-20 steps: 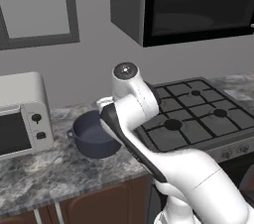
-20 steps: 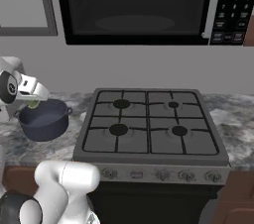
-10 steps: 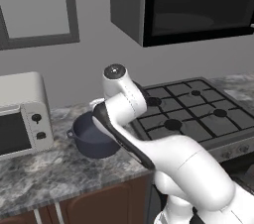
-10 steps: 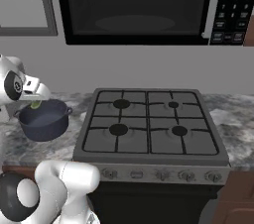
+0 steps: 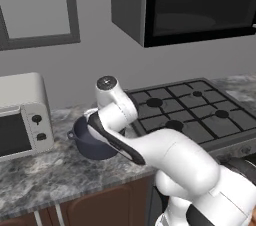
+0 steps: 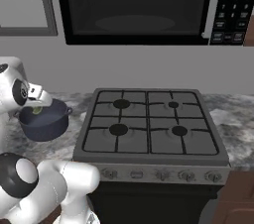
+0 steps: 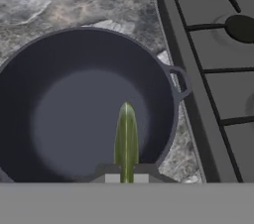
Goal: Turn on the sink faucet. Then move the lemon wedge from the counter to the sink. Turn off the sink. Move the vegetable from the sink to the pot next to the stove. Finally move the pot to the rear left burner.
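My gripper [image 7: 126,172] is shut on the lemon wedge [image 7: 126,138], a slim yellow-green pointed piece that sticks out from between the finger tips. It hangs above the open dark blue pot [image 7: 64,114], over the part of the basin nearest the hand. In the right base view the lemon wedge [image 6: 36,111] shows just above the rim of the pot [image 6: 45,128], under the white hand. The pot [image 5: 91,146] stands on the dark marbled counter [image 5: 45,180], close to the left edge of the black stove [image 5: 192,115]. Nothing lies in the pot.
A white toaster oven [image 5: 20,115] stands on the counter left of the pot. The stove [image 6: 149,126] has dark grates, and a black microwave [image 6: 134,5] hangs above it. One pot handle [image 7: 181,82] points toward the stove [image 7: 218,69].
The hand has swung a little further over the pot and slightly lower, still shut on the wedge. Pot and stove have stayed in place.
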Controlling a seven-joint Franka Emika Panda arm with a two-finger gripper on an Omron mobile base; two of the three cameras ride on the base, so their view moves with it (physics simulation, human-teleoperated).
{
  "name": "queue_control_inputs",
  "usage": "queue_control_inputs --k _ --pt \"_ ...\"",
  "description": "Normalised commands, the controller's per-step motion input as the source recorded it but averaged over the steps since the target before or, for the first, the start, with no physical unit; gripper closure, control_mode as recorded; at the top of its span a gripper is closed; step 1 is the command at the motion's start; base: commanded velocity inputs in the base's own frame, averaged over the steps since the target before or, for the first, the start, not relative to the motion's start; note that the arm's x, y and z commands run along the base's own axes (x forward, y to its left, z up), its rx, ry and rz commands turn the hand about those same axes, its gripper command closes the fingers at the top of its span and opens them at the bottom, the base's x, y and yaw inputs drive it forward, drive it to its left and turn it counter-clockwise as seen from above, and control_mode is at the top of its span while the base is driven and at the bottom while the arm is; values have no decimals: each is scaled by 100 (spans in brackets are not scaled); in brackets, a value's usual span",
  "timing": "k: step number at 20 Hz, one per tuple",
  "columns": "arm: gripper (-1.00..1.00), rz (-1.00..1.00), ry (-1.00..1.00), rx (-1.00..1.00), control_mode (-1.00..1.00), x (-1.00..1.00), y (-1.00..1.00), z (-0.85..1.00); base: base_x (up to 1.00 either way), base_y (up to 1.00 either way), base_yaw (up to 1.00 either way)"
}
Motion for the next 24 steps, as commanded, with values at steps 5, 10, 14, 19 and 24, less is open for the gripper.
queue_control_inputs --k 5,10,14,19,24 --pt "100 3 7 0 -100 30 17 -41 0 0 0" --pt "100 5 6 0 -100 20 7 -36 0 0 0" --pt "100 5 6 0 -100 15 5 -27 0 0 0" --pt "100 4 6 0 -100 12 6 -29 0 0 0" --pt "-100 2 5 0 -100 12 11 -26 0 0 0"
